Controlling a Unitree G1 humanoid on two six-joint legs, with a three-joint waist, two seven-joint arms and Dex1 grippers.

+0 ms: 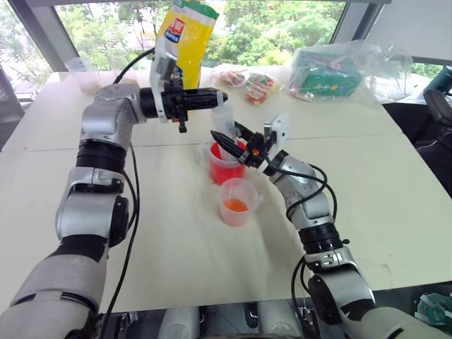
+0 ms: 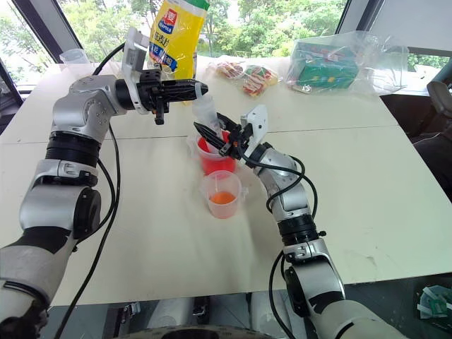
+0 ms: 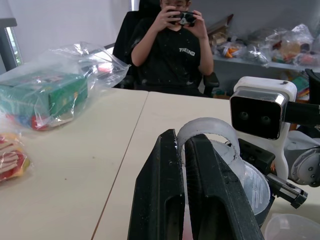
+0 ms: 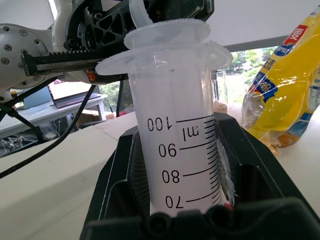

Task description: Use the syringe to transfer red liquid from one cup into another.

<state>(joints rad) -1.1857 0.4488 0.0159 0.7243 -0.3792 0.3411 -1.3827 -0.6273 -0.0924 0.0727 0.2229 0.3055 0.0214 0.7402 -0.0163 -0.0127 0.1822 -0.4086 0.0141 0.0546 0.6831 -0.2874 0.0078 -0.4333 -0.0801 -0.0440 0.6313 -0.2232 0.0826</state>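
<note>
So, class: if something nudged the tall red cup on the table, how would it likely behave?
The tall red cup looks like thin translucent plastic, so probably light and easily squashed. It appears well filled with red liquid, which would add weight yet likely slosh. The syringe standing in it, held by the right gripper, could lever it over if moved sideways.

Counted contents of the scene. One large clear plastic syringe (image 4: 182,150) with printed scale marks. Two plastic cups holding colour: one taller bright red translucent cup (image 2: 214,161) and one shorter clear cup (image 2: 222,194) with a little orange-red liquid (image 2: 222,198). One clear cup (image 1: 83,74) at the far table corner. One yellow bag (image 2: 176,34). One green box in a clear plastic bag (image 2: 332,65). Two small red-printed packets (image 2: 244,76). Two black-fingered grippers: left gripper (image 1: 217,99), right gripper (image 1: 224,138). One seated person (image 3: 172,47).
</note>
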